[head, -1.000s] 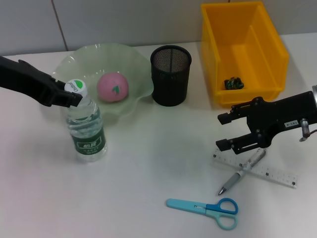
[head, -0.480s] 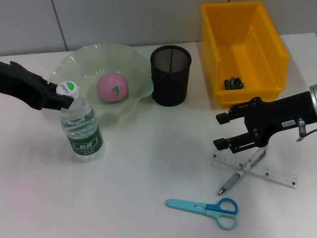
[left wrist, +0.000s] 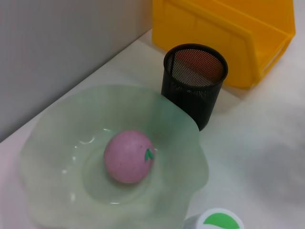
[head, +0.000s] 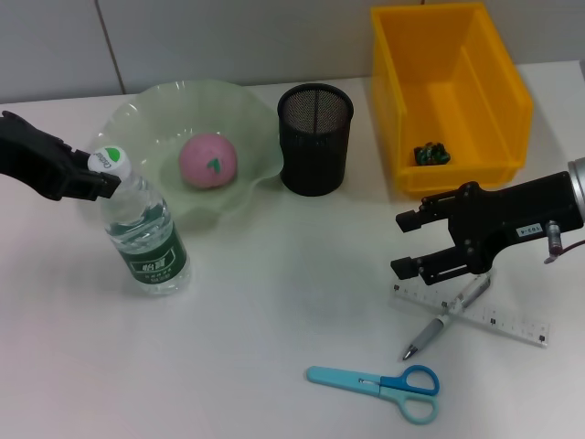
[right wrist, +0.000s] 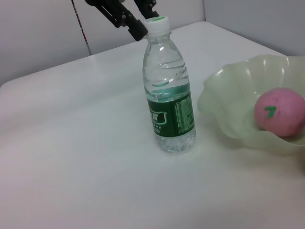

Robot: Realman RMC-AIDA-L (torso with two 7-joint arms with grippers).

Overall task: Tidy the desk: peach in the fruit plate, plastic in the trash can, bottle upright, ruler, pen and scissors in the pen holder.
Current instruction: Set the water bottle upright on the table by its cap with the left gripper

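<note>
The bottle [head: 142, 240] stands on the table in front of the fruit plate [head: 137, 110]. My left gripper [head: 102, 176] is at its white cap [left wrist: 219, 221], shut on the neck. The pink peach [head: 207, 160] lies in the green plate. My right gripper [head: 404, 244] hangs open and holds nothing, just behind the ruler [head: 503, 320] and the pen [head: 446, 320] lying across it. The blue scissors [head: 379, 384] lie near the front edge. The black mesh pen holder [head: 315, 137] stands beside the plate. A dark plastic scrap [head: 430, 154] sits in the yellow trash can [head: 475, 55].
The yellow bin stands at the back right, close behind my right arm. In the right wrist view, the bottle [right wrist: 169, 109] stands tilted beside the plate [right wrist: 228, 119].
My left gripper has moved left with the bottle, which has tipped left. My right gripper has edged slightly left, still open.
</note>
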